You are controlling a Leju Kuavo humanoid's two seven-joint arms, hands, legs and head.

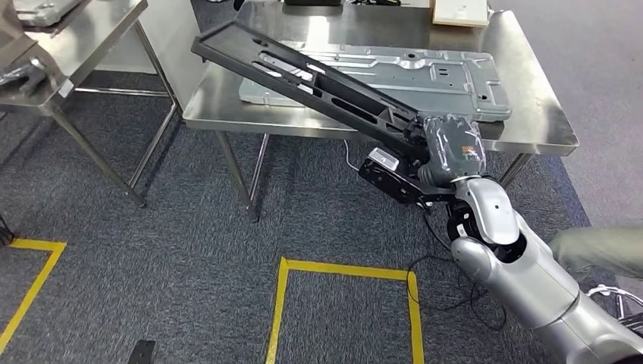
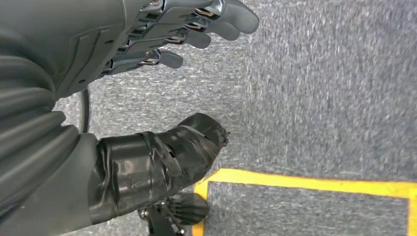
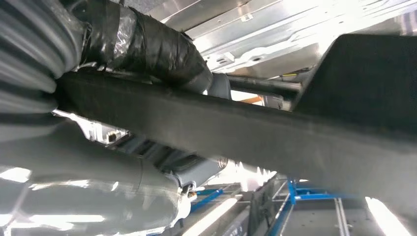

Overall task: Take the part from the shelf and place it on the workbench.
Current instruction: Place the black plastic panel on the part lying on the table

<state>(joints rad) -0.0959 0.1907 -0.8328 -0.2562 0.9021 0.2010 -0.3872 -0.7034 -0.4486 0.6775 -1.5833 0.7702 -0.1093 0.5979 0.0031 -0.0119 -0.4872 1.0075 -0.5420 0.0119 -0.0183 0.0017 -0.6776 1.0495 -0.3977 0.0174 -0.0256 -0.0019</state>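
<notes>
The long black slotted panel of moulded plastic or painted metal [image 1: 303, 76] is in my right hand [image 1: 453, 148], held by its near end and reaching away toward ten o'clock, tilted, so that its far end hangs above the left part of the bare steel workbench [image 1: 531, 114]. I cannot tell whether any of it touches the bench top yet. It looks stiff and holds its line without sagging, but it is long and I grip it only at one end, so I judge it will lever hard against my wrist and want to swing or droop. A hold nearer the middle, on a rail between the slots, would steady it better. From my right wrist the dark edge of the panel [image 3: 236, 128] runs across my palm with my taped thumb [image 3: 147, 44] wrapped over it. Under the panel, toward twelve o'clock, a flat grey stamped sheet-metal plate [image 1: 447, 76] lies on the bench; setting down on it could scrape or slide. My left hand [image 2: 162, 59] hangs over grey carpet [image 2: 319, 98], holding nothing, fingers loosely apart.
</notes>
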